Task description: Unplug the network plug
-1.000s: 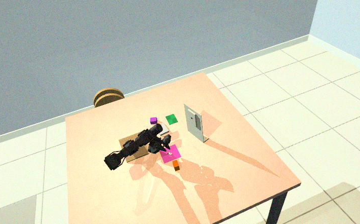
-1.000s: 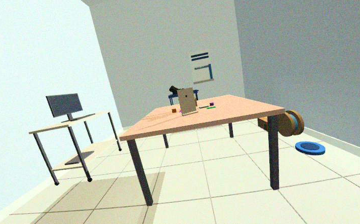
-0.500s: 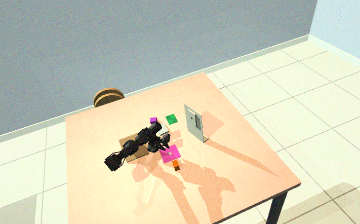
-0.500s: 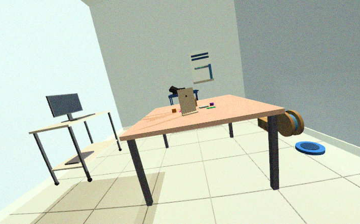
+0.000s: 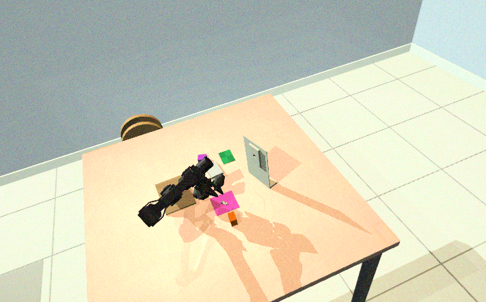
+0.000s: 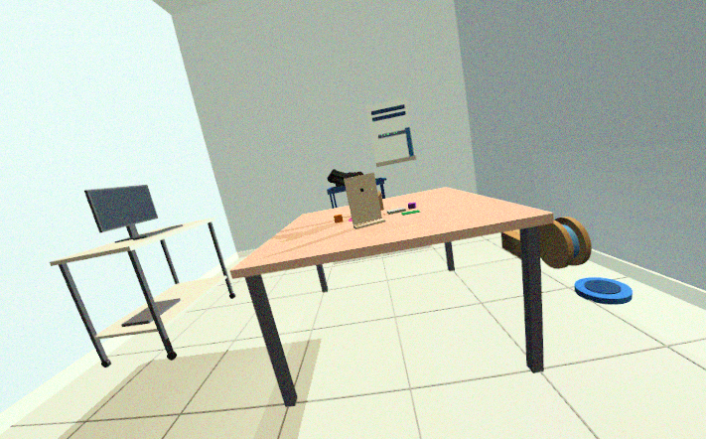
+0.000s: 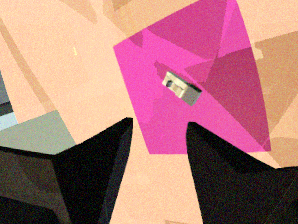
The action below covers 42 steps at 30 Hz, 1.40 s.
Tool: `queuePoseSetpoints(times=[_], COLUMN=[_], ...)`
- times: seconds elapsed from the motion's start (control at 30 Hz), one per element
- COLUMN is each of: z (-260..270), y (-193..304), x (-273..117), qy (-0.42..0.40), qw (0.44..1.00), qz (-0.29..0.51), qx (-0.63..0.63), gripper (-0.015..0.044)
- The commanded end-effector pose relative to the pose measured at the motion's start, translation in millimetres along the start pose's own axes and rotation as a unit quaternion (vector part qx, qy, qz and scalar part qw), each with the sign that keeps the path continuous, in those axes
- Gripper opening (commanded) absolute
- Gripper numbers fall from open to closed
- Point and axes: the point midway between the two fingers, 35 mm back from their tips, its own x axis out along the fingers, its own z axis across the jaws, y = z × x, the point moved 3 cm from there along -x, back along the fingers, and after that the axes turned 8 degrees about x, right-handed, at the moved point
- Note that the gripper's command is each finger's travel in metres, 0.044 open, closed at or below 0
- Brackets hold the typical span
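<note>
The network plug (image 5: 224, 203) (image 7: 182, 89) is small and pale grey. It lies on the magenta square (image 5: 232, 208) (image 7: 137, 110), inside its edges. The upright panel (image 5: 255, 165) (image 6: 365, 204) stands farther out on the table, with a small dark opening in its face and no plug in it. My gripper (image 5: 219, 195) (image 7: 160, 127) is open, with nothing between its fingertips. In the wrist view the plug shows beyond the fingertips, with a gap between them and it. The exact height of the fingertips is hard to tell.
An orange block (image 5: 232, 218) (image 6: 338, 219) stands close to the magenta square. A green square (image 5: 226, 156) (image 6: 410, 213), a purple block (image 5: 201, 156) (image 6: 411, 205) and a whitish flat piece (image 5: 214, 170) (image 6: 396, 211) are on the side of the arm away from the orange block.
</note>
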Motion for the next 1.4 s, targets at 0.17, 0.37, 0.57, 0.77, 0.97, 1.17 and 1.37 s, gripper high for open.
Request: queuePoseSetpoints(times=[0.17, 0.37, 0.57, 0.77, 0.97, 1.17, 1.37], z=[4.2, 6.4, 8.7, 11.1, 13.7, 16.4, 19.2], y=[1.5, 2.5, 3.2, 3.7, 4.0, 4.1, 4.1], x=[-6.1, -10.3, -14.7, -19.3, -23.9, -28.7, -33.6], qy=[0.002, 0.003, 0.004, 0.005, 0.005, 0.004, 0.003], qw=[1.000, 1.000, 1.000, 1.000, 1.000, 1.000, 1.000], qz=[0.000, 0.000, 0.000, 0.000, -0.001, -0.001, -0.002], qx=[0.002, 0.002, 0.002, 0.002, 0.002, 0.001, 0.001], gripper=[0.0156, 0.0156, 0.0156, 0.0156, 0.0156, 0.0156, 0.0156])
